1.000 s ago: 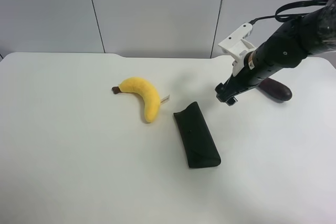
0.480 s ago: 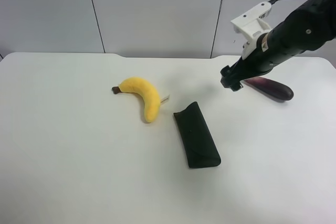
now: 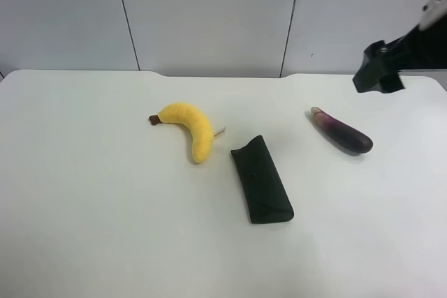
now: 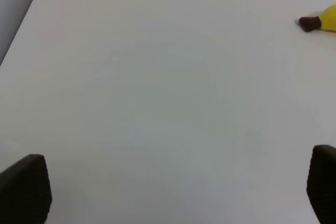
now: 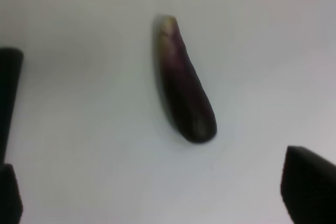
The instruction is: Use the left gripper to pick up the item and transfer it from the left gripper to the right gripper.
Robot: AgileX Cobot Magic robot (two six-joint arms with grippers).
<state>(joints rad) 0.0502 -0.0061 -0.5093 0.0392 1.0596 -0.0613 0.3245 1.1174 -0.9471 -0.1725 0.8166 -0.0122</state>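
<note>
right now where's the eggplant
In the exterior high view the eggplant lies loose on the white table toward the right side, to the right of the dark case and below the raised black gripper.

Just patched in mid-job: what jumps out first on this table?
The yellow banana stands out at the table's middle, with a dark green flat case just beside it. The toy eggplant lies alone toward the exterior high view's right, under the open right end effector.

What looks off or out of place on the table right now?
Nothing is spilled or damaged. The eggplant lies flat on the table, apart from the banana and the dark case. Oddly, it sits under the open right gripper, while the open left gripper hovers over bare table.
</note>
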